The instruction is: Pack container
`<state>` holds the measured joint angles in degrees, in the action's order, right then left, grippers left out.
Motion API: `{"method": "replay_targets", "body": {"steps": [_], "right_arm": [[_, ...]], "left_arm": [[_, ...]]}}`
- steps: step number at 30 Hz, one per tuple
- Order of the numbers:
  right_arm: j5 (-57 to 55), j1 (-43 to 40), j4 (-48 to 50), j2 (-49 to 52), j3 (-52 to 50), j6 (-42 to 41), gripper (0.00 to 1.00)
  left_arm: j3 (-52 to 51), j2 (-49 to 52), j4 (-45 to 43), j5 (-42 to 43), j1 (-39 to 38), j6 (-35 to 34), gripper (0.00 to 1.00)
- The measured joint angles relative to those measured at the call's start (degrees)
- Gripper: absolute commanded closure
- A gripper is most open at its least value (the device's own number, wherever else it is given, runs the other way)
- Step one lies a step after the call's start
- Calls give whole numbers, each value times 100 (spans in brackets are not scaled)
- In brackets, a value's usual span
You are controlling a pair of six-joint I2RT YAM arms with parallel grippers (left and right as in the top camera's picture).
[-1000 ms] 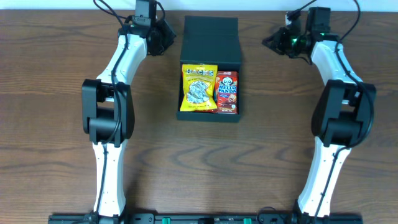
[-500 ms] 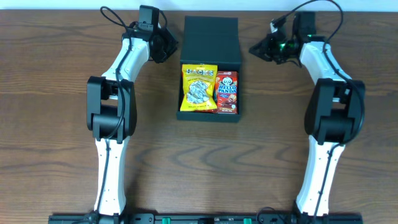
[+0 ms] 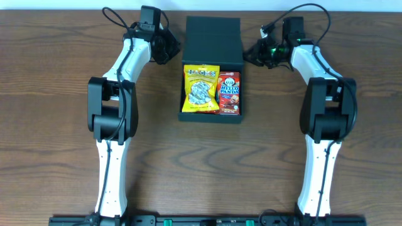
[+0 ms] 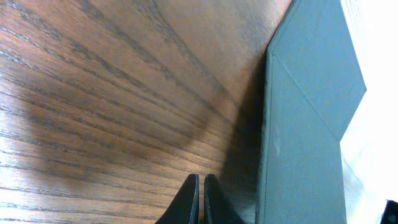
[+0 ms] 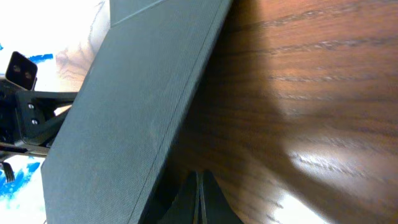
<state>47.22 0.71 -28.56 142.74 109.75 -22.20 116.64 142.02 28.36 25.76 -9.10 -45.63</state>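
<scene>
Squarely between the closed left gripper [image 4: 200, 185] and closed right gripper [image 5: 199, 184] — the container [image 3: 212, 36].

The overhead camera looked straight down from well above the table [image 3: 56, 94]. Each wrist camera looked closely past its own fingertips, the left gripper [image 4: 200, 198] and the right gripper [image 5: 199, 198]. All three views shared the container [image 3: 212, 34] just beside the grippers.

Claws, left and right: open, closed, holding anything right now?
Left claw: closed, holding nothing, beside the container.
Right claw: closed, holding nothing, beside the container.
</scene>
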Motion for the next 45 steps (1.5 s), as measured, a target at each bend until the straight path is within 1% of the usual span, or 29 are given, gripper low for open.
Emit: {"method": "replay_targets", "body": {"steps": [11, 17, 20, 23, 29, 36, 45], "right_arm": [[619, 20, 743, 31, 0, -96, 98], [1381, -39, 1331, 31, -4, -127, 99], [1727, -76, 1423, 31, -4, -129, 99], [1941, -92, 1432, 31, -4, -127, 98], [2299, -103, 1556, 33, -4, -122, 98], [2828, -107, 1814, 33, -4, -79, 98], [3270, -105, 1891, 33, -4, -79, 99]], "left_arm": [[0, 0, 13, 70, 33, 0, 94], [0, 0, 11, 92, 225, 0, 94], [0, 0, -26, 116, 304, 2, 94], [0, 0, -247, 223, 345, 0, 94], [0, 0, -1027, 682, 313, -4, 94], [0, 0, -1329, 1060, 299, -92, 93], [0, 0, -2122, 1891, 299, -109, 93]]}}
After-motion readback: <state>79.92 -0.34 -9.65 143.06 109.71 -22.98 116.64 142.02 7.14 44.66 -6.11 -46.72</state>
